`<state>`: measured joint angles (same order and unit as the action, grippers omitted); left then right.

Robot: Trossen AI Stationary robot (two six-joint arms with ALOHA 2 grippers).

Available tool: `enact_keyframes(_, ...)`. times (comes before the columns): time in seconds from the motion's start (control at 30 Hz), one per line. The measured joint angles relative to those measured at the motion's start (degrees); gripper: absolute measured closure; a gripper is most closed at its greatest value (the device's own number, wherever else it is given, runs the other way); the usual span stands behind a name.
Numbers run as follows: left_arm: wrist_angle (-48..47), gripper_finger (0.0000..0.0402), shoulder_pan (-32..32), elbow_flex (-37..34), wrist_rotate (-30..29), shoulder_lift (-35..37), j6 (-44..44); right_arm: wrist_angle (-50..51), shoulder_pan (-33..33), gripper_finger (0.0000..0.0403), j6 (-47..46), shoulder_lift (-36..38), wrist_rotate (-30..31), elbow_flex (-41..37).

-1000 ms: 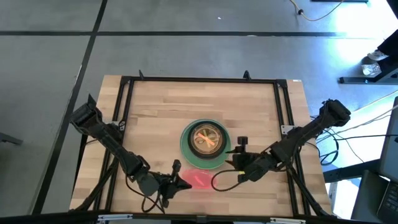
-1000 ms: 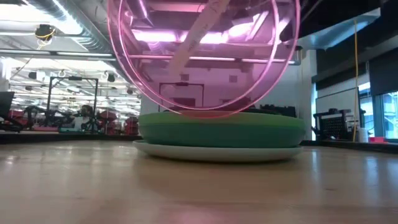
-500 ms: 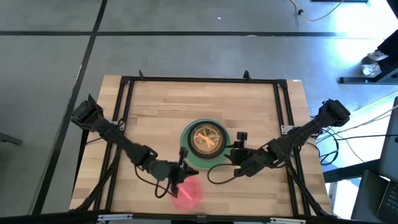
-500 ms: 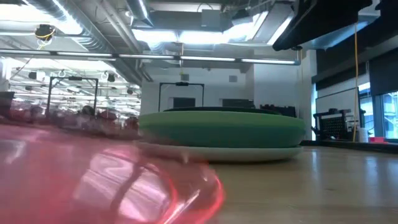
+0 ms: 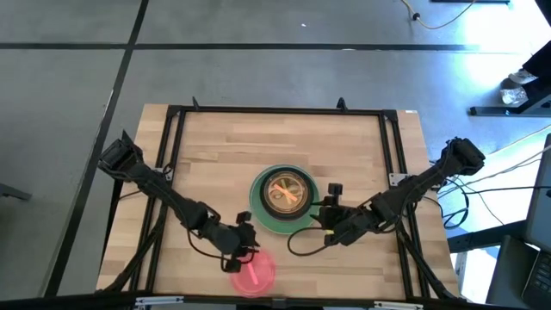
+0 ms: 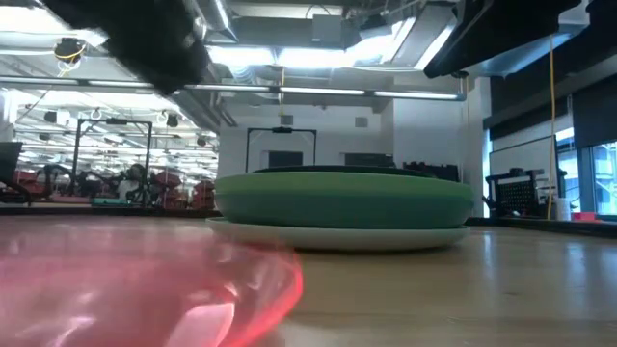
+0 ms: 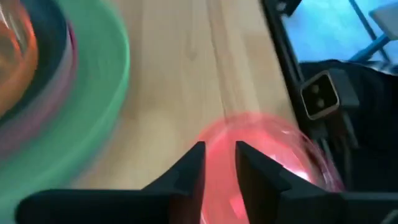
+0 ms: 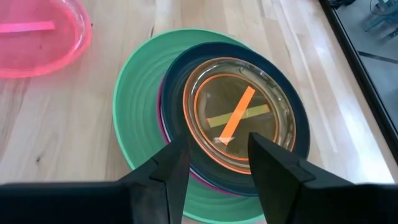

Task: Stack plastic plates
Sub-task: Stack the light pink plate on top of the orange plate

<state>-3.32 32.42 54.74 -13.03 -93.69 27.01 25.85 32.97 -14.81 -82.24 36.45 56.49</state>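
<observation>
Pale wood tabletop [image 5: 215, 146]; pink-red plate [image 5: 251, 273] looks light, stiff, slippery, best pinched at its rim; left gripper [image 7: 217, 155] jaws apart above it; right gripper [image 8: 214, 149] jaws apart over the stack [image 8: 233, 124].

Wood table [image 5: 215, 138] w/ black frame [image 5: 275, 110], grey floor [image 5: 69, 77], yellow cable [image 5: 448, 17]

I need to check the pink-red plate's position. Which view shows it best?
The high view: the pink-red plate lies whole beside the stack, under the left gripper. Low and left wrist views blur it; right wrist crops it.
</observation>
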Motion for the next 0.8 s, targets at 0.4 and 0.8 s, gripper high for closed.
enact_keyframes(0.4, -12.19, 0.0299, 3.54, 0.0, -1.75, -0.75, 22.14, -0.42, 0.0, 0.0249, -0.35, -1.29, 0.0, -0.02)
enact_keyframes(0.8, -12.71, 0.03, 3.04, 0.0, -0.96, -6.81, 26.39, -0.43, 0.0, 0.0249, -0.17, -1.4, 0.0, -0.02)
